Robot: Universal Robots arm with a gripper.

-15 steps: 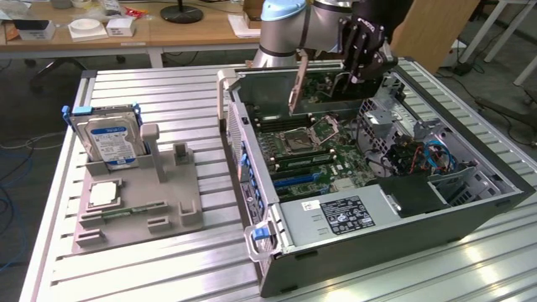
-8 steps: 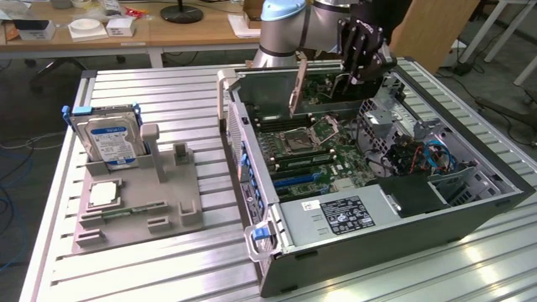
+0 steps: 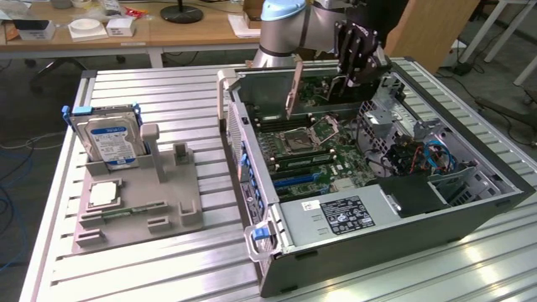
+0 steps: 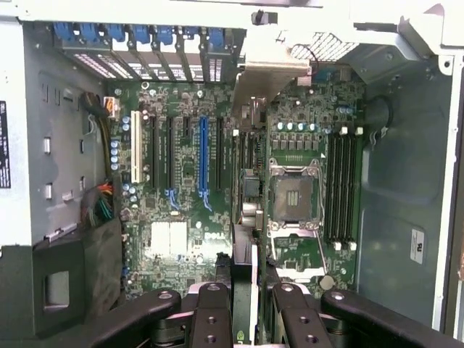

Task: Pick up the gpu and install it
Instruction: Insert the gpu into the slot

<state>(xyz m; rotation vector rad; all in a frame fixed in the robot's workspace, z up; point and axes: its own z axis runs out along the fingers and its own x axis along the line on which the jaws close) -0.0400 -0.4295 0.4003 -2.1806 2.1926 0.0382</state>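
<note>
Fingers are seen clamped on the gpu, one finger on each flat face, the card held edge-on between them. In the exterior view the fingers are seen above the open case, with the gpu hung upright below them and its bracket at the end away from the grip. The card's lower edge appears raised off the board; contact with a slot cannot be told.

Directly under the fingers: the motherboard, lying flat in the case. The held card is lined up over the strip between the expansion slots and the socket. To one side of the fingers, just beyond the card: black slots, then a blue slot, then a white slot farther out. To the other side: the open socket, then the memory slots past it.

Farther from the fingers, at the case's near end in the exterior view: the power supply, label up.

Well apart from the fingers, toward the exterior view's left: the ribbed metal tabletop, on which a grey fixture is set. A hard drive is stood upright in the fixture's far end. A memory stick is stood on its long edge in a groove of the fixture.
</note>
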